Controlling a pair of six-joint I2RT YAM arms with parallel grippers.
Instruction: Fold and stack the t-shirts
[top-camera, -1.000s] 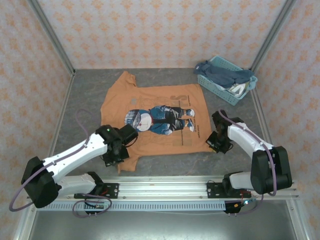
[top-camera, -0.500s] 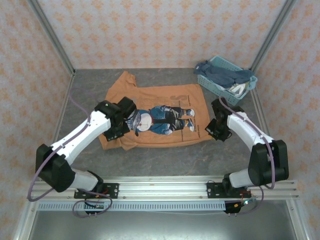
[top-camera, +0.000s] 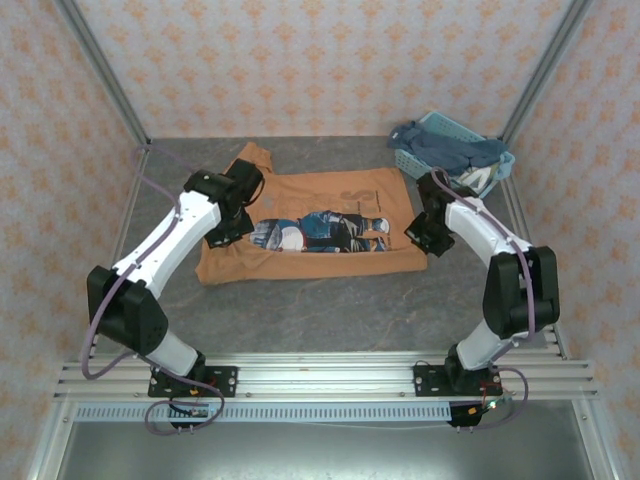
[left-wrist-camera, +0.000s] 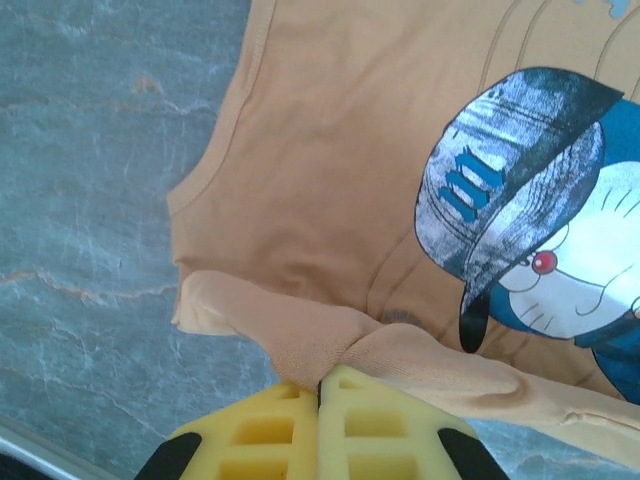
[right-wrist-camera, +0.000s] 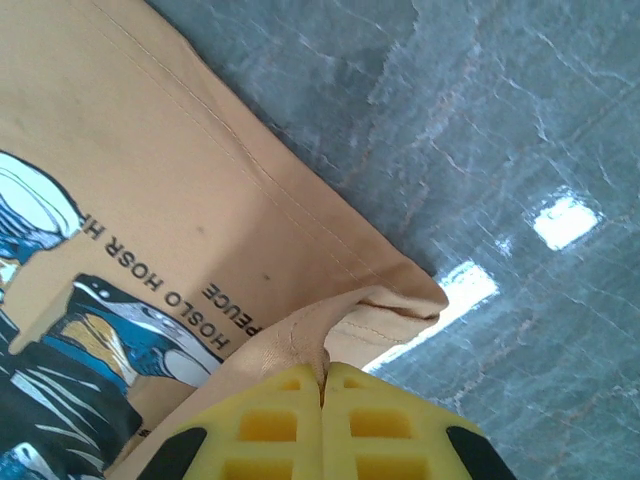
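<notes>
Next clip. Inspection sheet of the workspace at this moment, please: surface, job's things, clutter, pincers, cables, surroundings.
Surface: grey marbled table.
Job's things: orange t-shirt lying print up, near edge pinched at both ends; dark blue and white garments heaped far right.
Clutter: light-blue lattice basket holding those garments.
Pincers: left pincer shut on the orange t-shirt's sleeve side; right pincer shut on its hem corner.
Cables: purple cable looping off left arm.
Surroundings: patterned walls, metal rail at near edge.

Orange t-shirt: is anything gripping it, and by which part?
Both. The left jaws are shut on a bunched fold of the orange t-shirt at its sleeve end; the right jaws pinch its hem corner.
</notes>
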